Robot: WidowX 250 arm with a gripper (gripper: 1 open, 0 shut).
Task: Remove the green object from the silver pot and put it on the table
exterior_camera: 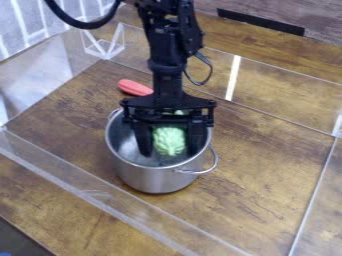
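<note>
The silver pot [144, 176] stands in the middle of the dark wood table [267, 195]. The light green bumpy object [170, 138] sits between my fingers, inside the pot's rim and a little above its floor. My gripper [168, 148] reaches straight down into the pot from above and is shut on the green object. One black finger [143, 135] stands on each side of it. The fingertips are in plain view inside the pot.
A small red flat item [132, 87] lies on the table just behind the pot, to the left. Clear acrylic walls [67, 175] run around the table's edges. A pot loop handle [203, 164] sticks out to the front right.
</note>
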